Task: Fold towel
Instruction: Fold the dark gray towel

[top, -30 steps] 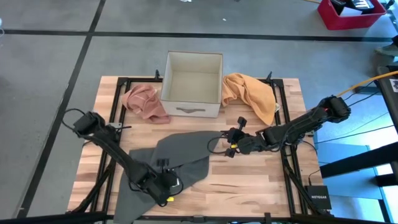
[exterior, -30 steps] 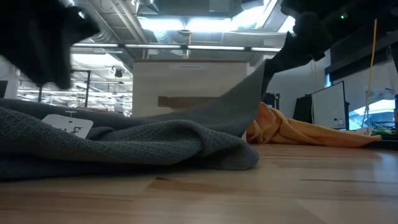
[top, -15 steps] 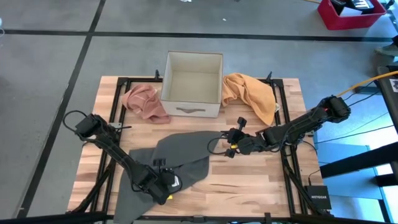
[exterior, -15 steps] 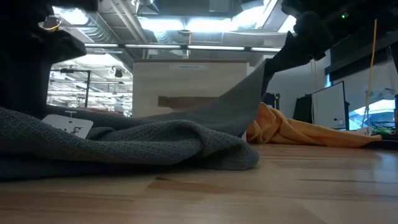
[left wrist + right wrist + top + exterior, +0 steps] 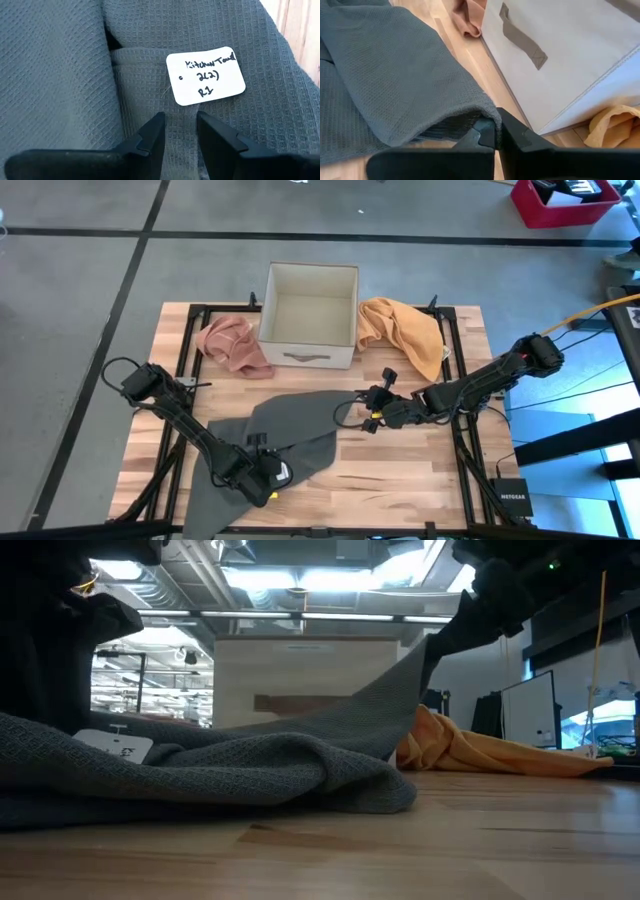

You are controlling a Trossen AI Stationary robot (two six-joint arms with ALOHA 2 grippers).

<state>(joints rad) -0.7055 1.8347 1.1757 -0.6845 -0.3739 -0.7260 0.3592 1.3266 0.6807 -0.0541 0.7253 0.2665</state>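
- The grey towel (image 5: 285,430) lies rumpled across the middle and front-left part of the surface (image 5: 420,470), one end hanging over the front edge, nowhere near folded yet.
- Right pincer (image 5: 372,412) is clenched on the towel's right corner, holding it lifted off the surface just in front of the beige box (image 5: 309,315). The wrist view shows the cloth edge pinched right at the fingertips.
- Left pincer (image 5: 268,477) hovers low over the towel near the front-left edge, fingers parted a bit and gripping nothing. Its wrist view shows the white paper tag (image 5: 205,75) just ahead of the tips.
- What could go wrong: that right grip looks shallow, so any tug could pull the corner free and drop it.
- If the left pincer closes here, it might grab the tag or a bunched fold rather than a true corner, and the fold would come out crooked.
- The overhanging end could drag the whole thing off the front edge.
- The pink cloth (image 5: 232,345) and orange cloth (image 5: 402,330) sit either side of the box, well apart from the action, so probably no snag there.
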